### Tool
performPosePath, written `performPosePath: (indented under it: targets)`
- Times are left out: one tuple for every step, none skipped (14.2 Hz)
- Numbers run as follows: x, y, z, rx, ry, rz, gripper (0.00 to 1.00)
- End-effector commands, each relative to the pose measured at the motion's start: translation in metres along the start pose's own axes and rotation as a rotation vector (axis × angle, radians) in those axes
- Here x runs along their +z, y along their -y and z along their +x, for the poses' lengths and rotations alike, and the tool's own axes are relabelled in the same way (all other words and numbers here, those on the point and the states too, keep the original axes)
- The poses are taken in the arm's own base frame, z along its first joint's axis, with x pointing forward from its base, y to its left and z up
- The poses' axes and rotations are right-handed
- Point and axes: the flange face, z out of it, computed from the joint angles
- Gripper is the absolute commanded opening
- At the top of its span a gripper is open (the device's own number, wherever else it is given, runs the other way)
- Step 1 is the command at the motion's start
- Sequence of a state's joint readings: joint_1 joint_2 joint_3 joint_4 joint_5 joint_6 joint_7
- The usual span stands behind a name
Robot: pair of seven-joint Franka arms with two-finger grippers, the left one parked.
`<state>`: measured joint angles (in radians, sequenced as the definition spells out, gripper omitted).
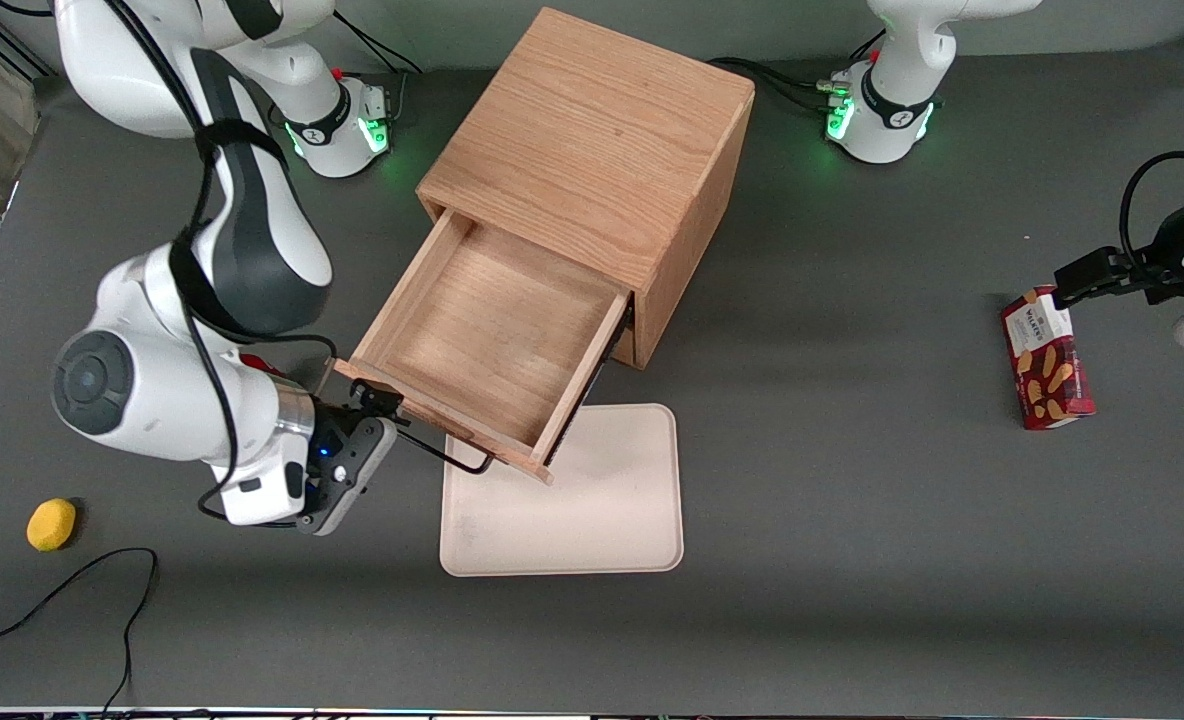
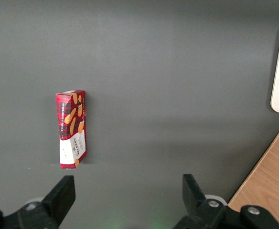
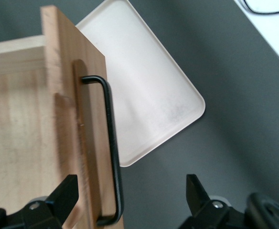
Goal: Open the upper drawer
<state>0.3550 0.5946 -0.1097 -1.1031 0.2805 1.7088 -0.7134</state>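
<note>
Grey worktop (image 1: 852, 520) carries a cabinet (image 1: 592, 140) whose upper drawer (image 1: 492, 340) stands pulled out; the hand (image 3: 127, 193), fingers spread, hovers over its black handle (image 3: 112, 148) above a tray (image 1: 592, 520).

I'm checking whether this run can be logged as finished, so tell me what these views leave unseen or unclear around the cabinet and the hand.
- Lower drawer: hidden in the front view beneath the pulled-out upper drawer.
- Cabinet front face: the camera looks from above, so it is hardly seen.
- Tray: one corner covered by the drawer's front.
- Hand: open above the black handle, touching nothing.
</note>
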Motion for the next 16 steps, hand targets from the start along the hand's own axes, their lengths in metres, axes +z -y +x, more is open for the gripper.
performPosePath:
  targets:
    - [-0.045, 0.017, -0.007, 0.011, -0.033, -0.001, 1.00]
    - [-0.060, 0.023, -0.008, 0.005, -0.048, -0.017, 1.00]
    - [-0.074, 0.027, -0.011, -0.002, -0.053, -0.041, 1.00]
    - [-0.088, 0.031, -0.014, -0.007, -0.057, -0.064, 1.00]
    - [-0.102, 0.036, -0.017, -0.012, -0.069, -0.078, 1.00]
    - [-0.110, 0.041, -0.022, -0.011, -0.074, -0.079, 1.00]
    - [-0.120, 0.045, -0.027, -0.011, -0.083, -0.083, 1.00]
    - [-0.128, 0.046, -0.033, -0.006, -0.084, -0.093, 1.00]
    - [-0.138, 0.045, -0.041, 0.000, -0.081, -0.119, 1.00]
    - [-0.149, 0.047, -0.046, -0.002, -0.072, -0.153, 1.00]
    - [-0.154, 0.049, -0.051, -0.001, -0.064, -0.165, 1.00]
    - [-0.158, 0.050, -0.056, 0.004, -0.067, -0.168, 1.00]
    - [-0.166, 0.052, -0.060, 0.007, -0.072, -0.179, 1.00]
    - [-0.172, 0.052, -0.066, 0.049, -0.076, -0.183, 1.00]
    - [-0.178, 0.050, -0.076, 0.144, -0.089, -0.179, 1.00]
    - [-0.183, 0.050, -0.087, 0.257, -0.100, -0.173, 1.00]
